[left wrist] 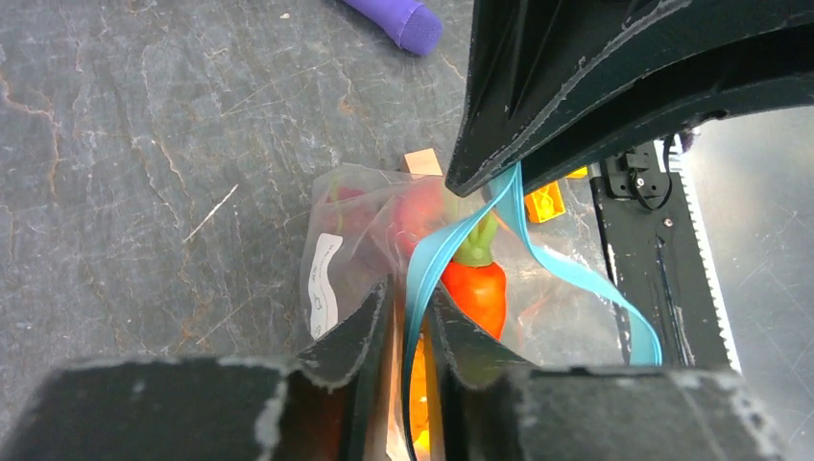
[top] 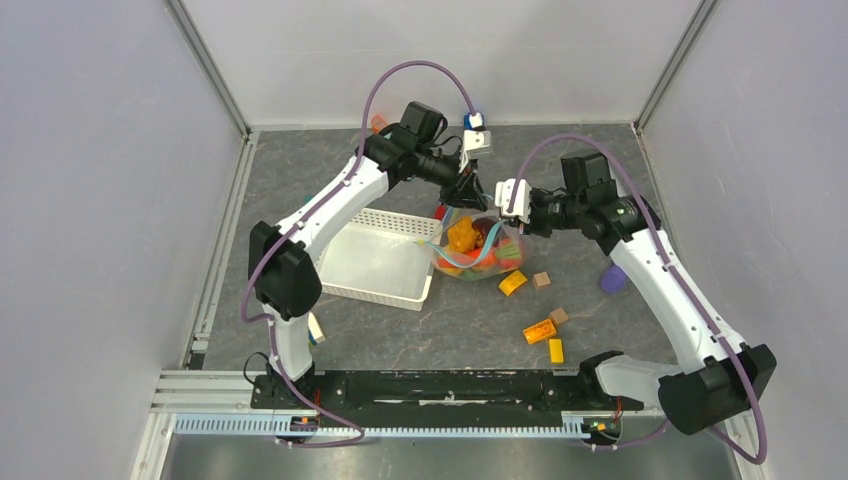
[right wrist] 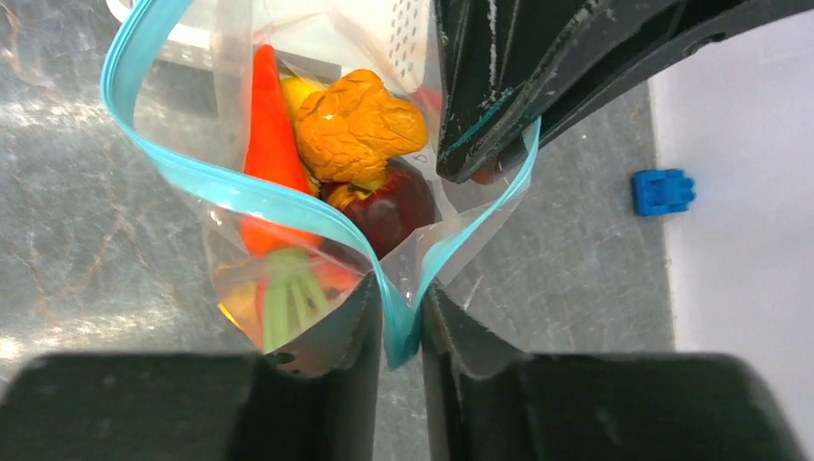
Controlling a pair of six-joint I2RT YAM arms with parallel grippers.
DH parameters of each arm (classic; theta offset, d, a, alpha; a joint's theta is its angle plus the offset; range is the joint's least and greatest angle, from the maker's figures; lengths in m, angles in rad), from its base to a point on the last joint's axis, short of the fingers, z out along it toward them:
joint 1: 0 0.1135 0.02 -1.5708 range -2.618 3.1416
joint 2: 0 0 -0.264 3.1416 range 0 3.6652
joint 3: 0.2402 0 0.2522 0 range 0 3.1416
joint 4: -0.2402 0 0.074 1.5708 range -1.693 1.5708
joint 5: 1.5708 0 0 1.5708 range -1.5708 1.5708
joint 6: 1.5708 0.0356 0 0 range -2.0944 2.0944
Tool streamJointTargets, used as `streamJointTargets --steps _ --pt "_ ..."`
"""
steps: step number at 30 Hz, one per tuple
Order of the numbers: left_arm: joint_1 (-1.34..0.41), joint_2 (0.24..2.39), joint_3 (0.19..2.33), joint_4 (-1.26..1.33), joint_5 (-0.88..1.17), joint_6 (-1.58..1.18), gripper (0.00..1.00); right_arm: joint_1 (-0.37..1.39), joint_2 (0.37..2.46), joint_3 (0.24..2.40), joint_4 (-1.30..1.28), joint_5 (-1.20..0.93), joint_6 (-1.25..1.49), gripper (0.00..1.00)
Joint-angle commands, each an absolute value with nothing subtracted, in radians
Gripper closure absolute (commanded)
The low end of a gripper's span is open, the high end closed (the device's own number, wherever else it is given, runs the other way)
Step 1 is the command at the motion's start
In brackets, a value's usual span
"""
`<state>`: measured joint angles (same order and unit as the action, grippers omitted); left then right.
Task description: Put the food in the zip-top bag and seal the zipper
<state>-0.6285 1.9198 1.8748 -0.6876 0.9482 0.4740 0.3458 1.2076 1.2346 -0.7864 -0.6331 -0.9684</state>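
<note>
The clear zip-top bag [top: 478, 250] hangs between my two grippers above the table, its mouth gaping. Inside it are an orange carrot [right wrist: 269, 163], a lumpy orange-yellow food piece [right wrist: 357, 125] and a dark maroon fruit [right wrist: 394, 206]. My left gripper [left wrist: 413, 317] is shut on one end of the light-blue zipper [left wrist: 422, 269]. My right gripper [right wrist: 398, 317] is shut on the other end of the zipper [right wrist: 398, 322]. The carrot also shows in the left wrist view [left wrist: 477, 293], with the bag's white label [left wrist: 324, 283].
A white mesh basket [top: 375, 260] stands left of the bag. Yellow and wooden blocks [top: 540, 330] lie on the table to the right front. A purple toy [top: 612, 278] lies by the right arm. A blue block [right wrist: 662, 190] lies at the back wall.
</note>
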Motion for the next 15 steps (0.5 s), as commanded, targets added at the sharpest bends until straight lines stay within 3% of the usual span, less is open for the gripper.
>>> streamJointTargets --steps 1,2,4,5,10,15 --pt "-0.63 1.911 1.926 -0.686 0.98 0.497 0.65 0.346 1.203 1.28 -0.779 -0.646 -0.977 0.92" --pt "-0.63 1.909 1.925 -0.686 0.982 0.497 0.51 0.345 1.204 1.279 -0.78 -0.638 -0.977 1.0" --pt "-0.63 1.897 1.924 -0.687 0.98 0.495 0.09 0.344 1.207 1.279 -0.782 -0.623 -0.974 1.0" --pt "-0.629 1.889 1.923 -0.687 0.979 0.494 0.01 0.344 1.21 1.279 -0.781 -0.61 -0.97 1.0" --pt "-0.61 1.806 1.851 -0.621 0.946 0.455 0.0 0.329 1.226 1.286 -0.777 -0.565 -0.95 1.0" --pt "-0.528 1.626 1.59 -0.334 0.909 0.289 0.0 0.296 1.236 1.299 -0.772 -0.555 -0.935 1.0"
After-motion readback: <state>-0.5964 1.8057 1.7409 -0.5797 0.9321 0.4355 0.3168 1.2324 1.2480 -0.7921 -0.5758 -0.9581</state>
